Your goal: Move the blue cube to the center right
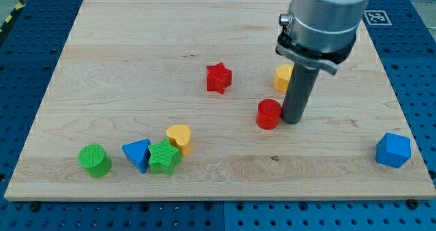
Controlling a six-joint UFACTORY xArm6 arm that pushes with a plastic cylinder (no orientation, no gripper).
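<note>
The blue cube [393,150] sits near the board's right edge, toward the view's bottom right. My tip [291,120] rests on the board near the middle right, well to the left of and a little above the blue cube. The tip stands just right of a red cylinder [269,114], touching or nearly touching it. A yellow block [283,77] is partly hidden behind the rod.
A red star [219,78] lies near the board's middle. At the bottom left sit a green cylinder [94,160], a blue triangular block [137,154], a green star [163,157] and a yellow heart [180,137], close together. The wooden board [136,67] lies on a blue perforated table.
</note>
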